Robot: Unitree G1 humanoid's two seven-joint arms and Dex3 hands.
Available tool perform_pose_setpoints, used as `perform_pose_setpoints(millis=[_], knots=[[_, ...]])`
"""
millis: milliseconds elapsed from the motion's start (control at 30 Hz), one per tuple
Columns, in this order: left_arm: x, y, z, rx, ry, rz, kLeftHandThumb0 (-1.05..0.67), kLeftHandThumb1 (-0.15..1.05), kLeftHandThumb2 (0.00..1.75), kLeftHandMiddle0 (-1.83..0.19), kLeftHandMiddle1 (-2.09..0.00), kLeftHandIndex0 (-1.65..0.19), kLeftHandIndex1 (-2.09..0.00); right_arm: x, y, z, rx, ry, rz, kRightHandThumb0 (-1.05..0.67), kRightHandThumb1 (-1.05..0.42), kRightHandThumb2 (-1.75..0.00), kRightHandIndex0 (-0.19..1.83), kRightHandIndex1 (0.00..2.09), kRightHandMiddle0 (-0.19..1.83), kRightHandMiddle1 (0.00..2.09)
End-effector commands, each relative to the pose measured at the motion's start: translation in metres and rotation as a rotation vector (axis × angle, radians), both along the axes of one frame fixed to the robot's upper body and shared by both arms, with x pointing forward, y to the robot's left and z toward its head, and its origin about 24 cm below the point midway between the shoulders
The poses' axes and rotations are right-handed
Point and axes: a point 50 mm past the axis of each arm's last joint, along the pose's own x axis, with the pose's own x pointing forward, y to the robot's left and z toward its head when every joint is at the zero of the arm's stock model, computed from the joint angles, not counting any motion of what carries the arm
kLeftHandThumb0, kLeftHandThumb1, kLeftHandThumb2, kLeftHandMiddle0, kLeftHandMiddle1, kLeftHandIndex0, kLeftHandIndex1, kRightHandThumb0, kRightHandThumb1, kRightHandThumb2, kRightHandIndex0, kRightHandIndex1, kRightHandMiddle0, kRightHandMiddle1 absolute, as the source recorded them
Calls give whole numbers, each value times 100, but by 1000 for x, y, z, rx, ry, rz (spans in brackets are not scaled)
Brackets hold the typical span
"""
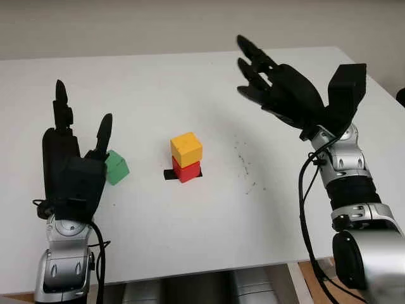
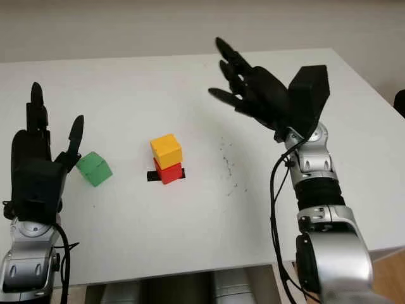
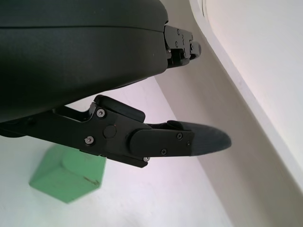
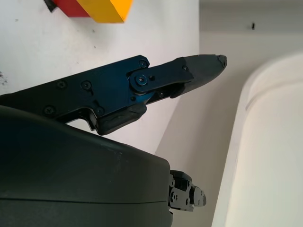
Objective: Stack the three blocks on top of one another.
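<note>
Left hand point(image 1: 73, 166) is seen nearest, raised at the near left of the table point(image 1: 190, 221), open, nothing held. Green block point(image 1: 116, 167) is found just beside it, on the side toward the stack, close to the thumb's base in the picture; contact cannot be confirmed, and in the left wrist view the block appears to sit flat on the table just under the thumb. No long axis is offered by the block, a cube turned slightly so a corner faces the camera. Stack is placed right of the green block, near but apart: yellow block point(image 1: 186, 148) on red block point(image 1: 186, 170), over a black mark point(image 1: 170, 174). Right hand point(image 1: 278, 82) is held high, beyond and right of the stack, well apart from the green block, open and holding nothing. Two of three blocks are judged stacked. Left hand is clearly nearer, so the green block is best taken by it: a short reach toward the stack side, then a lift onto the yellow block.
</note>
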Motion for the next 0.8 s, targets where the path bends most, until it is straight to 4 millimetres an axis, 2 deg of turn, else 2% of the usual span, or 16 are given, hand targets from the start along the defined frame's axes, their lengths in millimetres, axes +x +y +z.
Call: perform_pose_setpoints(millis=[0,300,467,767], knots=[[-3,2,12,96,17,-4,-67,105,13,-16,-8,-7,-12,-1,0,2,28,-3,-18,-69,-105,-19,-7,7,3,11],[-12,8,25,331,294,-35,-77,103,6,-9,-3,-12,-11,1,0,-8,54,61,-38,-65,-105,-16,-6,6,9,12],[-14,13,28,327,431,-87,-78,98,4,-1,-2,-11,-8,2,-1,-7,36,42,-61,-63,-105,-17,-4,7,10,12],[-18,13,31,357,558,-136,-86,98,5,1,-4,-15,-8,2,-2,-7,13,32,-66,-59,-105,-11,-3,6,14,13]])
